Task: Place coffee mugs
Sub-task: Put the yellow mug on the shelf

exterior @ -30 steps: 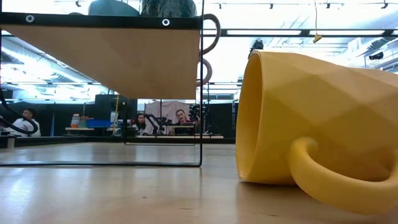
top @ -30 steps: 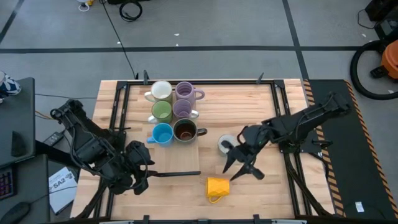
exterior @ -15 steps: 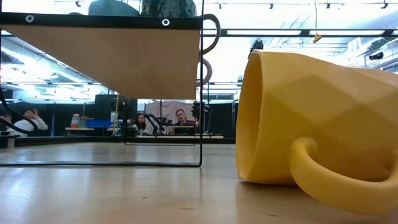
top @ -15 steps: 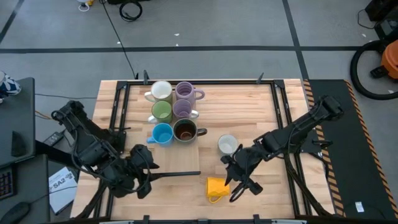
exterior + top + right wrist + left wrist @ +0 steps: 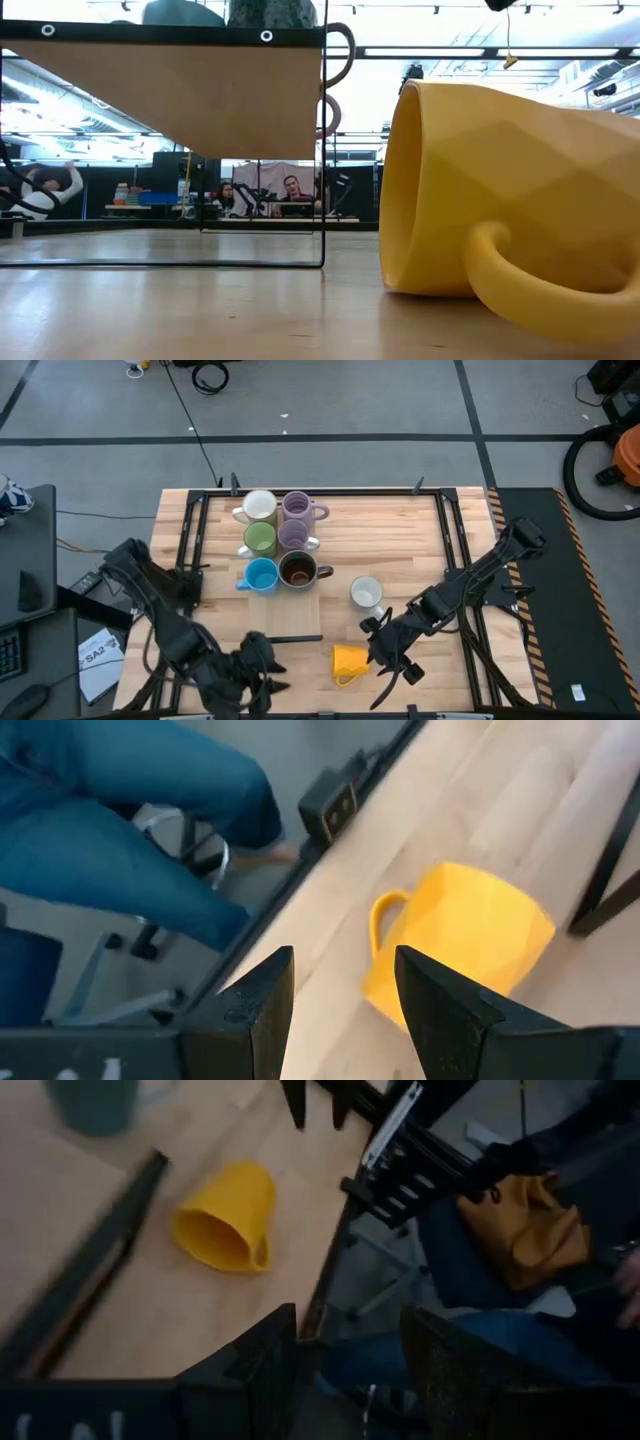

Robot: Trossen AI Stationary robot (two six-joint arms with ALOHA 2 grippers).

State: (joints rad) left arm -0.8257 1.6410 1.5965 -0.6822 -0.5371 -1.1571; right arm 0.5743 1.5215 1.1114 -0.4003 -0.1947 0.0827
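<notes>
A yellow-orange mug (image 5: 349, 661) lies on its side near the table's near edge, mouth toward the left and handle toward the near edge; it also fills the low view (image 5: 500, 190). My right gripper (image 5: 390, 660) is open just right of it, with the yellow mug (image 5: 460, 945) ahead of its fingers. My left gripper (image 5: 256, 678) is open at the near edge, left of the yellow mug (image 5: 225, 1230). A white mug (image 5: 366, 593) stands upright on the table. Several mugs, white, green, blue, dark and two lavender, stand on a raised board (image 5: 305, 600).
The raised board (image 5: 180, 90) rests on a thin black wire frame (image 5: 323, 150) whose base bar (image 5: 285, 639) lies on the table left of the yellow mug. Black rails run along the table's left and right sides. People show beyond the table; a person's legs in jeans (image 5: 120, 830) are close to the near edge.
My right gripper has moved from beside the white mug toward the near edge, ending next to the yellow mug. My left arm has swung toward the near edge and rightward, closer to the yellow mug. The mugs have stayed in place.
</notes>
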